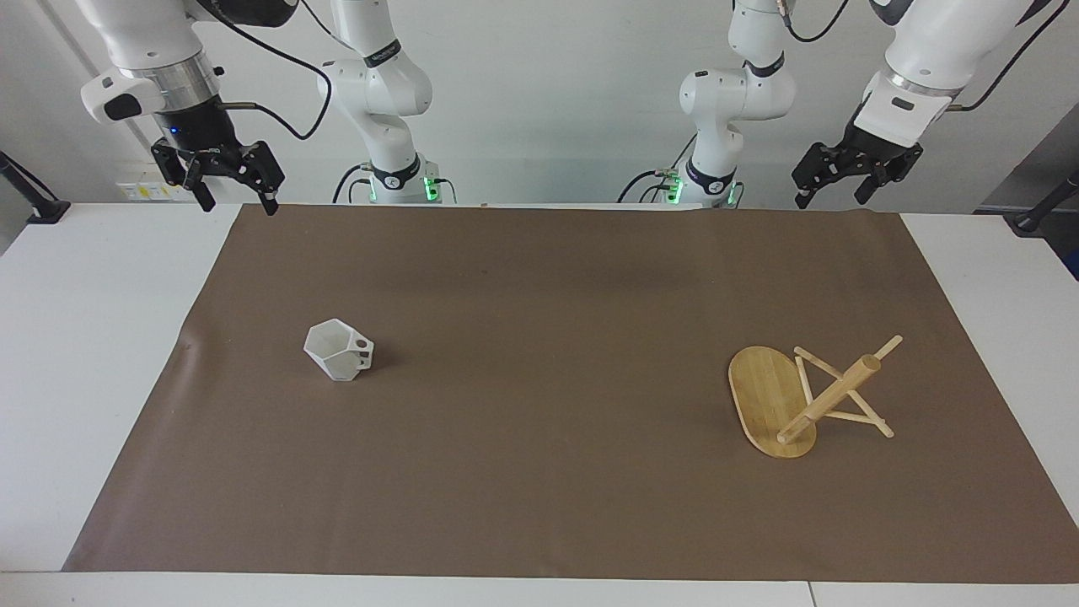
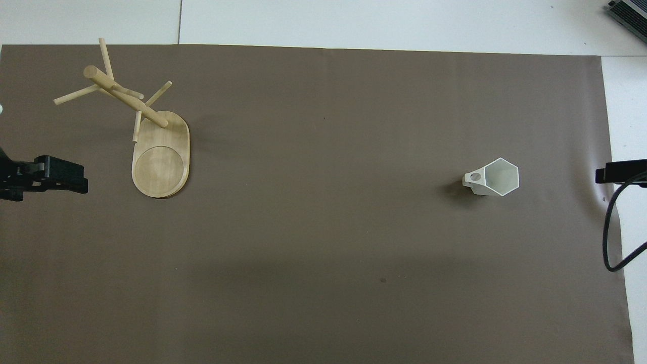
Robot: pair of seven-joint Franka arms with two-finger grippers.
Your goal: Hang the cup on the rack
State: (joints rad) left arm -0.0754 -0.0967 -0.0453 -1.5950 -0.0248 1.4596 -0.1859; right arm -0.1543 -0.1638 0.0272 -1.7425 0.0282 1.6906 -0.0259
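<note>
The white faceted cup stands upright on the brown mat, toward the right arm's end, with its pierced handle pointing toward the left arm's end. The bamboo rack stands on its oval base toward the left arm's end, and its pegs are bare. My right gripper hangs open and empty in the air over the mat's right side, about midway along it. My left gripper hangs open and empty over the mat's left side, about midway along it. Both are far from the cup and the rack.
A brown mat covers most of the white table. A black cable loops down from the right arm. Black clamp arms sit at the table's corners by the robots.
</note>
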